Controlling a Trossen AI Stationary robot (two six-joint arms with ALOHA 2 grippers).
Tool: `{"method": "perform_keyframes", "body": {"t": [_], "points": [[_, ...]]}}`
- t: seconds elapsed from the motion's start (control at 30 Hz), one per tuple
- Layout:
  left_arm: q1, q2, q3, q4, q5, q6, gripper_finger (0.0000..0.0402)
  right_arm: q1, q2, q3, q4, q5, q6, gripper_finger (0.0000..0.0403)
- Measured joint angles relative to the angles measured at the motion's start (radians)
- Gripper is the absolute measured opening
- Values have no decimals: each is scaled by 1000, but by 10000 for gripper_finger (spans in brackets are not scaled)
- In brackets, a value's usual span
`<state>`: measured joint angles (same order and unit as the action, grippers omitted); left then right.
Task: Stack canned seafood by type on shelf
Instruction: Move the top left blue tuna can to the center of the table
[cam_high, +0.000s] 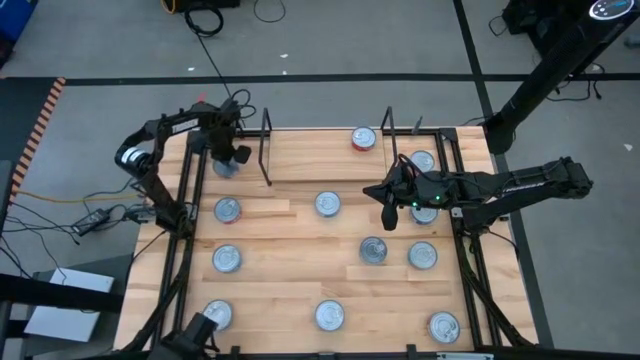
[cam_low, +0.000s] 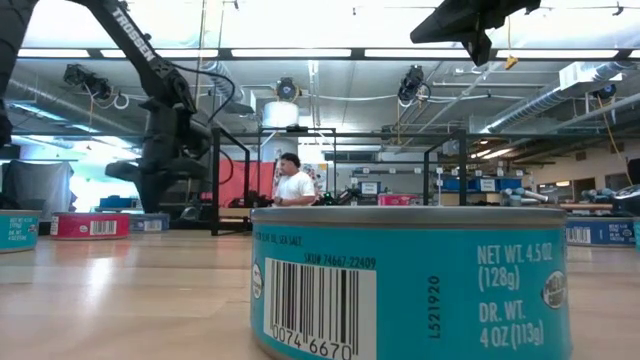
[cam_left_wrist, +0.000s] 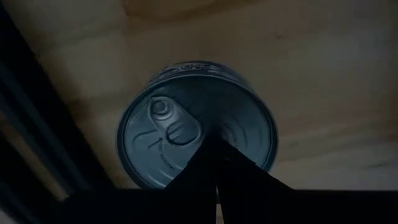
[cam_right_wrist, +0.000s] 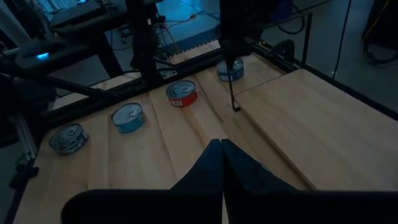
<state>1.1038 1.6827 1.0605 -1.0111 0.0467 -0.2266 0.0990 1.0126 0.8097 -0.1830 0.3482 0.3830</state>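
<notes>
Round silver-lidded tins (cam_high: 328, 204), pale grained wood shelf (cam_high: 330, 155), black wire uprights (cam_high: 266, 148)

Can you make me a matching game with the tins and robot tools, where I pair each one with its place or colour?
Things:
1. left tool
2. right tool
3. flat round tin with the barcode
4. flat round red-sided tin

Places, colours, states:
A. teal-blue label, closest in the low view
B. shut, right above a silver-lidded tin at the table's far left
C. on the light-wood shelf board at the far edge
D. shut, holding nothing, over the table's right half

Pairs: 1-B, 2-D, 3-A, 4-C
</notes>
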Motion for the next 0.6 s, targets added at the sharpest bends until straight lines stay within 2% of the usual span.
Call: {"method": "perform_keyframes", "body": {"t": [0.43, 0.6], "points": [[-99, -161, -193, 107, 7, -61, 0, -4, 0, 0, 3, -1, -46, 4], [-151, -235, -231, 123, 14, -67, 0, -4, 0, 0, 3, -1, -46, 4]]}}
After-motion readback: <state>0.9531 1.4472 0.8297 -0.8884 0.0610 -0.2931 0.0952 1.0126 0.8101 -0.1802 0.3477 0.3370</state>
